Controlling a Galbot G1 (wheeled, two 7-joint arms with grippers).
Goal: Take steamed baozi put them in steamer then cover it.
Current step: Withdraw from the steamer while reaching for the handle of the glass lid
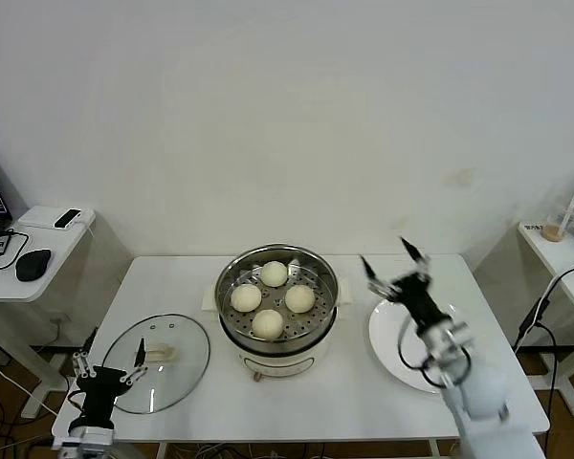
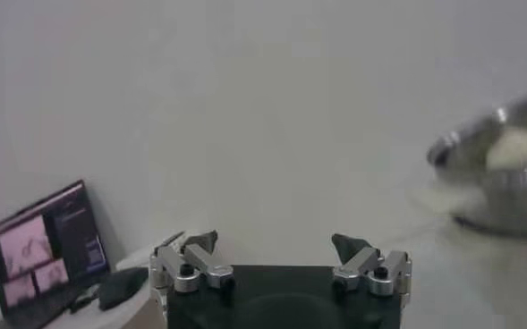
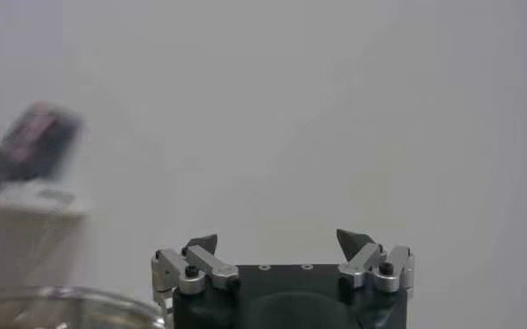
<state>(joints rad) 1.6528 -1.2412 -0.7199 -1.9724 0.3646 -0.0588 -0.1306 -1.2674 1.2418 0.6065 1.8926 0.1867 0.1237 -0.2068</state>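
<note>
Here, the white rectangular worktop (image 1: pixel 364 382) carries a round shiny stainless-steel steamer (image 1: pixel 278 330) on a cream base at its centre, four smooth off-white steamed baozi (image 1: pixel 268 323) resting on its perforated tray. The clear glass cover (image 1: pixel 177 368) lies flat left of it; a white plate (image 1: pixel 387 344) lies right. The left gripper (image 1: pixel 108 369) hangs at the cover's edge, fingers apart. The right gripper (image 1: pixel 387 260) hovers above the plate, fingers spread.
</note>
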